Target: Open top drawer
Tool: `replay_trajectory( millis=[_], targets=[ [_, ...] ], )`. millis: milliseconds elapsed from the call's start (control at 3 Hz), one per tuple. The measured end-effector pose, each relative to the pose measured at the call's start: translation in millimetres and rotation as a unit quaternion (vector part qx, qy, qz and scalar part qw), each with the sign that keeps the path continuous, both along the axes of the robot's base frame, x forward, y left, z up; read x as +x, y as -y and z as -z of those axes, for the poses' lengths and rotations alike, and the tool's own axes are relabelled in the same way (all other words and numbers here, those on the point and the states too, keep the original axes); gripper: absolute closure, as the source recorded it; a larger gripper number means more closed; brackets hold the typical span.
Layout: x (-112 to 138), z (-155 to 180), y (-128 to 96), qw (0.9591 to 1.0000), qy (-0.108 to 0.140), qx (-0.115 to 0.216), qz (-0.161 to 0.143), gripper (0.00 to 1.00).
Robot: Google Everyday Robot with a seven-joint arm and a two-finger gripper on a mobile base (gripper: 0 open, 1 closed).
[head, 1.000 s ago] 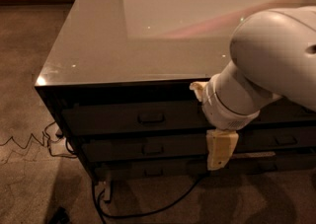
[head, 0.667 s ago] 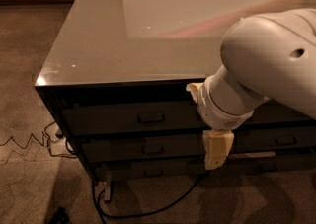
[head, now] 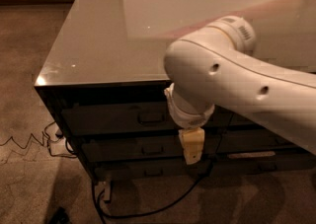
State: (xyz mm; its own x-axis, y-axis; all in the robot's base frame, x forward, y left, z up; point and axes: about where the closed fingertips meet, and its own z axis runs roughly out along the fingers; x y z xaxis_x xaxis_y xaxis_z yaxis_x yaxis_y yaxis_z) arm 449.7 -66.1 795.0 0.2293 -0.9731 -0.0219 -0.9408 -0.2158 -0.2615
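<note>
Our gripper (head: 191,148) hung just right of and below the handle (head: 151,118), gripping nothing; we could not tell if it was open or closed. The top drawer (head: 113,118), dark and glossy under the counter (head: 98,45) edge, sat flush, so we judged the opening not begun.

I can read no text, label or number anywhere, including on the pincer (head: 191,148) hanging just below the top drawer (head: 108,118).
</note>
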Motion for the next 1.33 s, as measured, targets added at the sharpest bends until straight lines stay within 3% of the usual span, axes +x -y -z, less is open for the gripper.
replay_trajectory(
  millis=[667, 1000, 1333],
  targets=[
    [30, 55, 1, 0.9969, -0.051, -0.058, -0.012, 0.00],
    [30, 55, 1, 0.9970, -0.051, -0.058, -0.012, 0.00],
    [43, 72, 5, 0.9974, -0.065, -0.032, -0.003, 0.00]
  ],
)
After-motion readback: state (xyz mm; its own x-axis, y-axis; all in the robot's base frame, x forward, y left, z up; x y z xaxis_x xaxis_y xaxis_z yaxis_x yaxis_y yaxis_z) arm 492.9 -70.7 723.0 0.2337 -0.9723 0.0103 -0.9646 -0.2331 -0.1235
